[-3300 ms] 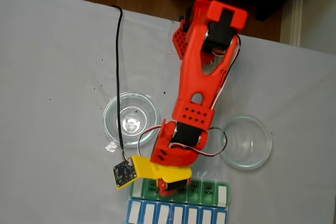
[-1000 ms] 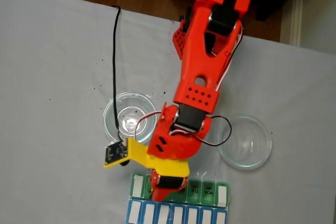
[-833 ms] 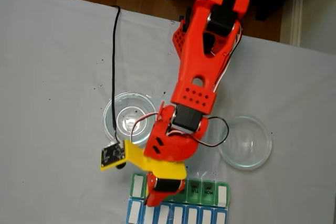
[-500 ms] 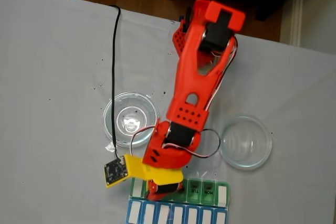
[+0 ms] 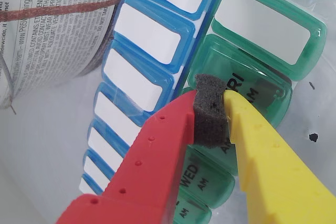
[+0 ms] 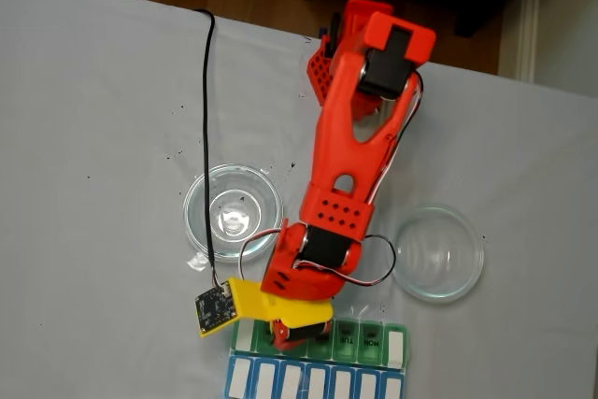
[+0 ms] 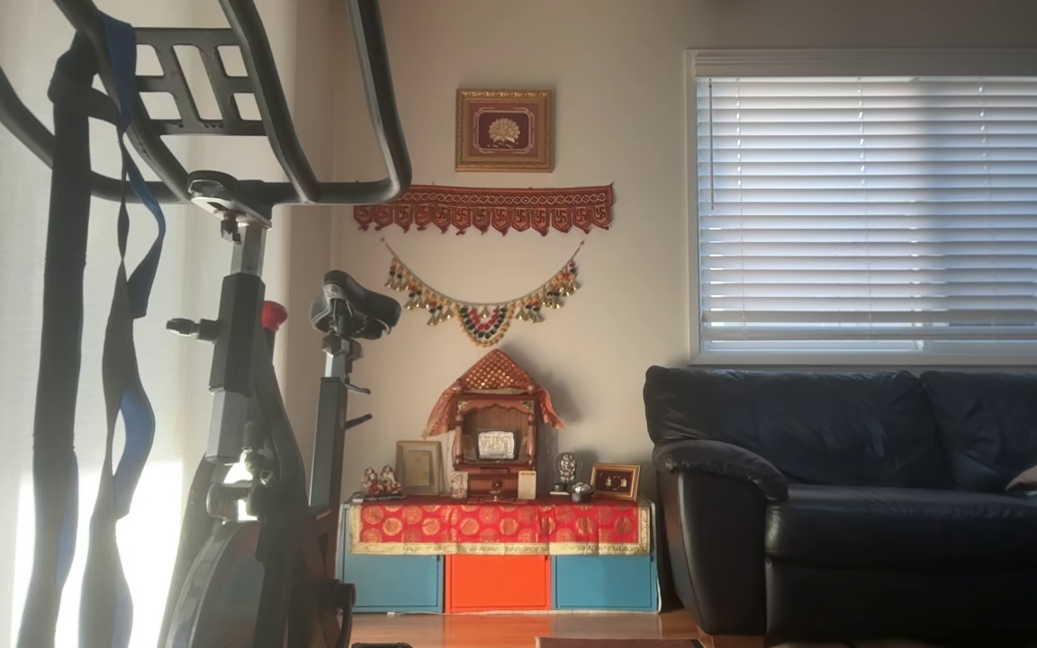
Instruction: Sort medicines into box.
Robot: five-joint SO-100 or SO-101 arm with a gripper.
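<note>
Table (image 6: 93,137) first: pale grey cloth, on which we note the orange-red printed arm (image 6: 350,147) reaching down to the long green-lidded weekly pill box (image 5: 252,72), which lies at the near edge touching a blue-lidded organizer row (image 5: 142,77). Two clear round glass dishes (image 6: 233,210) flank the arm; we see no pills in them. Gripper (image 5: 212,111), one red finger, one yellow, is clenched with its grey foam pad pressed on a shut green lid by the FRI label. We judge a lid-closing step; next calls for lifting clear and checking the remaining lids.
</note>
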